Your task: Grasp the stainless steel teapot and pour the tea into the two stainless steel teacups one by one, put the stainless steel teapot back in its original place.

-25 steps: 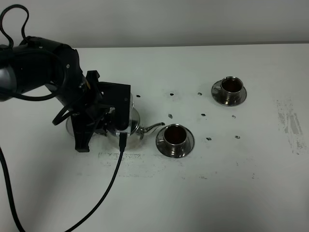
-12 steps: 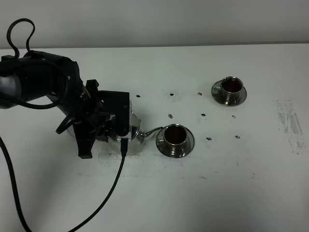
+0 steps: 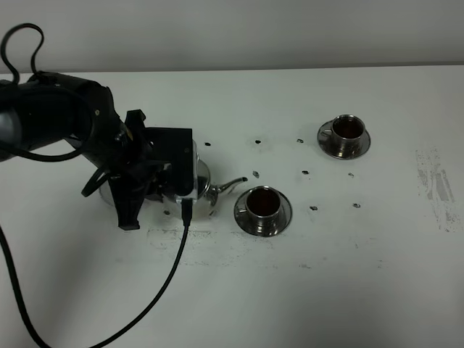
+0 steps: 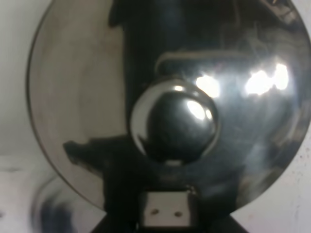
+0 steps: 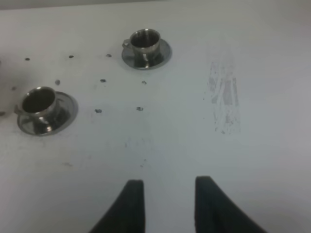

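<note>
The stainless steel teapot (image 3: pixel 201 185) is at the left, mostly hidden under my left arm. Its thin spout (image 3: pixel 233 183) points right toward the near teacup (image 3: pixel 263 205). In the left wrist view the domed lid (image 4: pixel 87 97) and its knob (image 4: pixel 175 125) fill the frame, and my left fingers show dark at the bottom edge. The pot moves with the arm, so the left gripper (image 3: pixel 171 181) is holding it. The far teacup (image 3: pixel 346 130) stands on its saucer at the back right. Both cups look dark inside. A thin steel rim, perhaps the coaster (image 3: pixel 106 193), shows left of the arm. My right gripper (image 5: pixel 167 206) is open and empty.
A black cable (image 3: pixel 165 279) trails from the left wrist toward the table's front. Small dark specks (image 3: pixel 305 172) dot the white table between the cups. A grey smudge (image 3: pixel 433 185) marks the right side. Both cups also show in the right wrist view (image 5: pixel 43 104) (image 5: pixel 145 42).
The left arm and teapot dipped toward the near cup half a second ago. They have since shifted back up and slightly away, so the spout tip is off the cup's rim.
</note>
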Tool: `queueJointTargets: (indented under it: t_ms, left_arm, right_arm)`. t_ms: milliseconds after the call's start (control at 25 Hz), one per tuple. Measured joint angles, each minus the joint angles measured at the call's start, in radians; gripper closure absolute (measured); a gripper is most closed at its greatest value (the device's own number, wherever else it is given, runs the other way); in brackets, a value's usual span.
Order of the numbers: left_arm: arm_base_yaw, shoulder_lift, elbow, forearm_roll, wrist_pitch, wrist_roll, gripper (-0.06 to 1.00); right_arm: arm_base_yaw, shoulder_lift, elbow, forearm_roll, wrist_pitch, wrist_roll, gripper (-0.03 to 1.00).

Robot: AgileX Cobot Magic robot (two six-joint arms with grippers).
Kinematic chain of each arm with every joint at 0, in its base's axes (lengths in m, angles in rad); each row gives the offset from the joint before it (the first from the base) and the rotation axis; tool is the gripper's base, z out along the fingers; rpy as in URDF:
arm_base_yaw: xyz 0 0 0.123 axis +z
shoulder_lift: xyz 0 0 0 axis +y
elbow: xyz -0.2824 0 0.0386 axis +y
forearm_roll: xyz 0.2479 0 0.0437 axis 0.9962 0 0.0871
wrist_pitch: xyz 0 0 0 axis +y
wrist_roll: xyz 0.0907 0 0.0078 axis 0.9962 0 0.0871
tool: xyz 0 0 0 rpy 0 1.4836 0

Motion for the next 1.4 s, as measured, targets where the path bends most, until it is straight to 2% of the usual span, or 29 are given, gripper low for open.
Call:
queueJointTargets:
  t_ms: [120,240,480,560,640,760,1120,1400]
  left_arm:
    - [0.042,-0.047,0.0,-0.001,0.001,-0.106,0.76]
    - [0.103,-0.065,0.0,0.005,0.017,-0.273,0.76]
    - [0.193,-0.065,0.0,0.089,0.09,-0.758,0.76]
    - [0.201,-0.065,0.0,0.115,0.114,-0.892,0.76]
    - [0.207,-0.065,0.0,0.123,0.13,-0.981,0.76]
    - [0.208,-0.064,0.0,0.124,0.135,-1.03,0.76]
    - [0.207,-0.001,0.0,0.11,0.077,-1.043,0.76]
    - [0.169,0.015,0.0,0.101,0.02,-1.043,0.76]
  right_arm:
    - [0.0,0.0,0.0,0.0,0.0,0.0,0.72]
    - [0.0,0.0,0.0,0.0,0.0,0.0,0.72]
    - [0.0,0.0,0.0,0.0,0.0,0.0,0.72]
    - [0.0,0.0,0.0,0.0,0.0,0.0,0.72]
    - [0.0,0.0,0.0,0.0,0.0,0.0,0.72]
    - [0.0,0.0,0.0,0.0,0.0,0.0,0.72]
    - [0.0,0.0,0.0,0.0,0.0,0.0,0.72]
    - [0.0,0.0,0.0,0.0,0.0,0.0,0.72]
